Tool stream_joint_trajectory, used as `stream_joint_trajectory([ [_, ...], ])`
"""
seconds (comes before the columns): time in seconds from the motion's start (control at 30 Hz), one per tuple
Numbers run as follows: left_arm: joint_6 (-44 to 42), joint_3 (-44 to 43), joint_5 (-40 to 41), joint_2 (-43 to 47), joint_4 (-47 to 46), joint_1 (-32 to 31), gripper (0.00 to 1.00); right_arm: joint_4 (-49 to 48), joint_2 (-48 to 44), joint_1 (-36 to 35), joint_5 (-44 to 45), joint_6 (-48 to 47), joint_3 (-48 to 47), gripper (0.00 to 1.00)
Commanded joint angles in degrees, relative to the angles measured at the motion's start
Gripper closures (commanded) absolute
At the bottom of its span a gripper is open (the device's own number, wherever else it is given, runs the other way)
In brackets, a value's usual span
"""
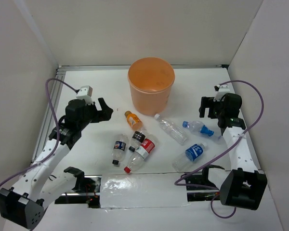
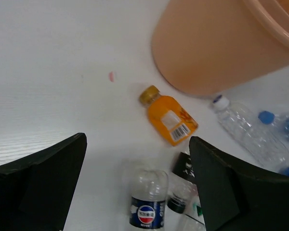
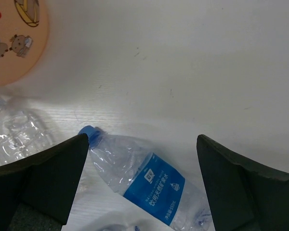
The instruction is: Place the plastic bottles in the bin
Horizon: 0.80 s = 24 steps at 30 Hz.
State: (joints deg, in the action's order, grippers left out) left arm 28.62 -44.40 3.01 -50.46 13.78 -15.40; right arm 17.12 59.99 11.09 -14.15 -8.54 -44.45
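The orange bin [image 1: 151, 84] stands at the back centre. Several plastic bottles lie in front of it: an orange one [image 1: 133, 120], a dark-labelled one [image 1: 137, 139], a Pepsi one [image 1: 119, 148], a red-labelled one [image 1: 140, 155], a clear one [image 1: 171, 129] and two blue-labelled ones [image 1: 198, 128] [image 1: 190, 156]. My left gripper [image 1: 103, 109] is open and empty, above the Pepsi bottle [image 2: 147, 202], with the orange bottle [image 2: 169, 117] and the bin [image 2: 216, 43] ahead. My right gripper [image 1: 207, 107] is open and empty, above a blue-labelled bottle [image 3: 144, 178].
White walls close in the table on the left, back and right. A shiny plastic sheet [image 1: 139, 190] lies along the near edge between the arm bases. The bin's side [image 3: 14, 38] and the clear bottle [image 3: 17, 134] show at the left of the right wrist view.
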Motion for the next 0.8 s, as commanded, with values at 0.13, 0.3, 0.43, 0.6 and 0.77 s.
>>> stream_joint_trajectory([
  [0.13,-0.06,-4.11,1.03,-7.09,6.25,-13.24,0.0,1.6,1.71,0.51,2.56,-0.51,-2.48,0.0],
  [0.3,6.51,-5.25,9.11,-11.15,10.99,-22.56,0.12,2.65,2.24,0.51,2.02,-6.39,-3.71,0.0],
  [0.43,12.94,-4.47,16.32,-12.3,13.55,-27.4,0.41,4.49,1.54,0.51,0.89,-11.41,-4.25,0.0],
  [0.6,16.29,-3.06,19.58,-16.94,13.55,-30.74,0.07,5.02,0.65,0.51,0.79,-12.91,-3.63,0.0],
  [0.77,19.62,-3.06,21.43,-26.07,15.22,-33.9,0.06,6.25,3.03,1.73,-1.04,-12.91,-3.63,0.0],
])
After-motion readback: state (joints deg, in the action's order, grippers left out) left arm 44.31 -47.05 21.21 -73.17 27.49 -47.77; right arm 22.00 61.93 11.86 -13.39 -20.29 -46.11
